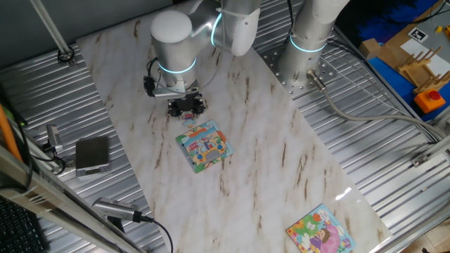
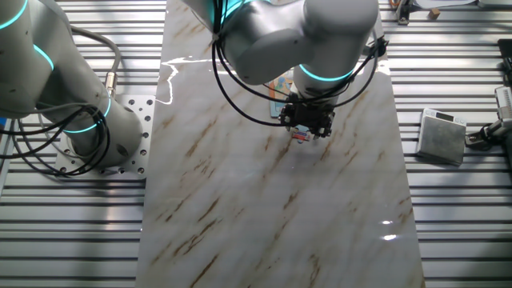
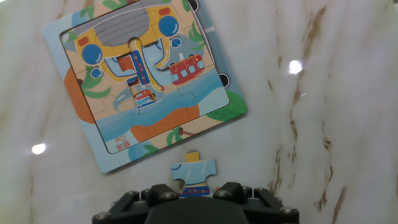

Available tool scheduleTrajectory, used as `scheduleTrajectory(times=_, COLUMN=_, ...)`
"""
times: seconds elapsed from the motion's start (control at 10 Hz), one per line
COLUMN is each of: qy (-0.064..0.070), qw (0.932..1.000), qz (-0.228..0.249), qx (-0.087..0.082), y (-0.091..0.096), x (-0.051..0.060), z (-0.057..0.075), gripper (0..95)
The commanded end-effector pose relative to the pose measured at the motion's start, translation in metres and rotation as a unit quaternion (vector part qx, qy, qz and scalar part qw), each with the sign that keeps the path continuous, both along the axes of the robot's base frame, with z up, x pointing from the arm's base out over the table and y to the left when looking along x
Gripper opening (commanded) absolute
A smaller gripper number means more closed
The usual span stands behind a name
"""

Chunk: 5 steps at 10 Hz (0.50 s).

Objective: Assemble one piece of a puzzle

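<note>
The puzzle (image 1: 204,146) lies flat on the marble table, a square with a light-blue border and a yellow, orange and red cartoon scene. In the hand view it (image 3: 143,81) fills the upper left. In the other fixed view only a sliver (image 2: 279,86) shows behind the arm. My gripper (image 1: 186,107) hangs just behind the puzzle's far edge. It is shut on the piece (image 3: 194,173), a tiny pale blue and red fragment held just off the puzzle's far edge. The piece also shows under the gripper (image 2: 308,122) in the other fixed view (image 2: 301,136).
A second puzzle (image 1: 320,232) with a pink-purple figure lies at the table's near right corner. A grey box (image 1: 92,154) sits on the ribbed metal beside the table, also seen in the other fixed view (image 2: 442,136). The arm's base (image 1: 309,42) stands at the far right.
</note>
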<state>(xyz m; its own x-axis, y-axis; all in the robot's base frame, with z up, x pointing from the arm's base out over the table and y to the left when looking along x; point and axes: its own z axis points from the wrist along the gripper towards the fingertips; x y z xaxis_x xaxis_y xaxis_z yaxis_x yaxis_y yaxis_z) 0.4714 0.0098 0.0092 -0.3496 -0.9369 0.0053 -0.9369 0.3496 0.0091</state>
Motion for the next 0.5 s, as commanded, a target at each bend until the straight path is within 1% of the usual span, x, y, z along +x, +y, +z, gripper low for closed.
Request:
scheduleTrajectory(times=0.1, qy=-0.002, qw=1.0000, qz=-0.003, qx=-0.004, y=-0.0008, x=0.0002, z=-0.0007, gripper=57.0)
scheduleTrajectory(times=0.2, qy=-0.002, qw=1.0000, qz=-0.007, qx=-0.005, y=-0.0008, x=0.0002, z=-0.0007, gripper=57.0)
scheduleTrajectory(times=0.3, qy=-0.002, qw=0.9999, qz=-0.010, qx=-0.001, y=-0.0008, x=0.0002, z=-0.0007, gripper=57.0)
scheduleTrajectory(times=0.4, qy=-0.005, qw=0.9999, qz=-0.010, qx=0.001, y=-0.0008, x=0.0002, z=-0.0007, gripper=57.0)
scheduleTrajectory(times=0.5, qy=-0.011, qw=0.9999, qz=-0.008, qx=0.005, y=0.0005, x=0.0001, z=-0.0001, gripper=57.0)
